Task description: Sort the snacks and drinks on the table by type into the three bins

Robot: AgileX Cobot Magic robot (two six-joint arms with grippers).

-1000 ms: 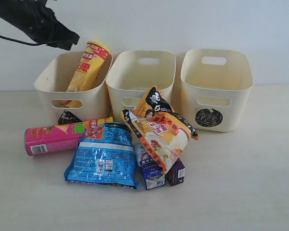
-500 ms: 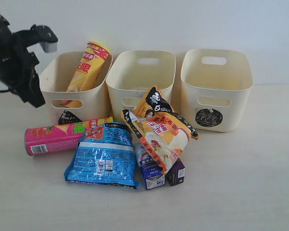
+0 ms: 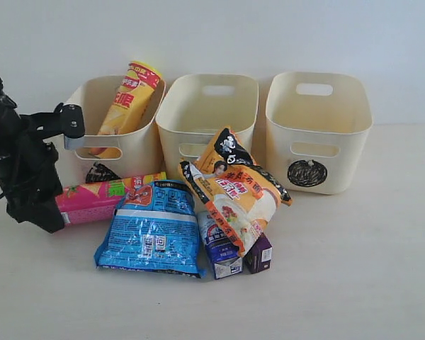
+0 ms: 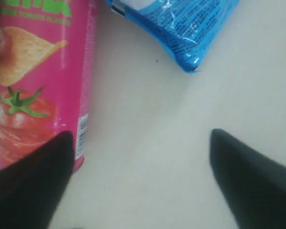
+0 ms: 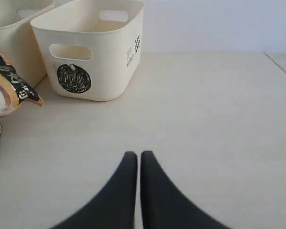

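My left gripper (image 3: 41, 212) hangs open low over the table (image 3: 354, 269), at the left end of the pink-yellow canister (image 3: 106, 196), which lies on its side. In the left wrist view the gripper (image 4: 142, 136) spans bare table, one finger overlapping the canister's (image 4: 38, 81) end. The yellow-red canister (image 3: 131, 95) stands tilted in the left bin (image 3: 145, 152). The blue bag (image 3: 152, 230), orange-black bag (image 3: 234, 191), white-and-blue carton (image 3: 221, 253) and purple carton (image 3: 261, 253) lie in front of the middle bin (image 3: 171, 131). My right gripper (image 5: 137, 155) is shut, holding nothing, over bare table.
The right bin (image 3: 319, 134), marked with a black circle, holds nothing that shows, and the same goes for the middle bin. A white wall runs behind the bins. In the right wrist view the circle bin (image 5: 100, 47) stands ahead, with the table's edge at the far right.
My left arm has come down from above the left bin to hang over the table at the pink canister's left end. The snacks, cartons and bins have not moved.
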